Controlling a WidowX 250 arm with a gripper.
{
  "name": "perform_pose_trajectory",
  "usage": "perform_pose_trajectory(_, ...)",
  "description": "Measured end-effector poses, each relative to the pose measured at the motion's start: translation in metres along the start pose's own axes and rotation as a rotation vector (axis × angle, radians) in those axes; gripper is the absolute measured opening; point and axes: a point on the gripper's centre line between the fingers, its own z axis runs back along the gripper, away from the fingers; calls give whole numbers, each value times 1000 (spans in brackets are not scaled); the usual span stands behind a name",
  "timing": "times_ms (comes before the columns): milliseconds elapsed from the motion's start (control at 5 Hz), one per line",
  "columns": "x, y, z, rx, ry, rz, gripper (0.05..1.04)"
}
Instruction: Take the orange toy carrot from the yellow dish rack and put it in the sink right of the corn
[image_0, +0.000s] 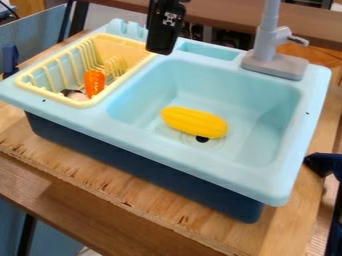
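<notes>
"Corn first: where do you have it?"

"Lying on its side on the floor of the light blue sink basin on my feed, its middle right by the dark drain hole."

"And your gripper?"

"I've got it at the top of the view, hanging by the sink's back edge, well apart from the corn. I can't tell from here whether it's spread or pressed together."

"What's around it?"

"I see the grey faucet at the back, on one side of it. On the other is the yellow dish rack, with an orange piece and a small dark-and-pale one inside."
</notes>
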Motion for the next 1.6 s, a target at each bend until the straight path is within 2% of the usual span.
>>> perform_pose_trajectory(200,2,-2,-13,-33,19,2,1000)
perform_pose_trajectory(400,-45,-4,-27,-56,-50,240,1000)
perform_pose_trajectory(600,-80,-1,-26,-25,-110,508,1000)
perform_pose_trajectory(800,-95,-2,-42,-51,-72,661,1000)
perform_pose_trajectory(1000,-115,9,-52,-21,-156,867,1000)
perform_pose_trajectory(1200,-125,25,-45,-24,-211,1022,1000)
perform_pose_trajectory(1400,-142,36,-44,-12,-267,1121,1000)
perform_pose_trajectory(1600,-144,57,-49,5,-310,1180,999)
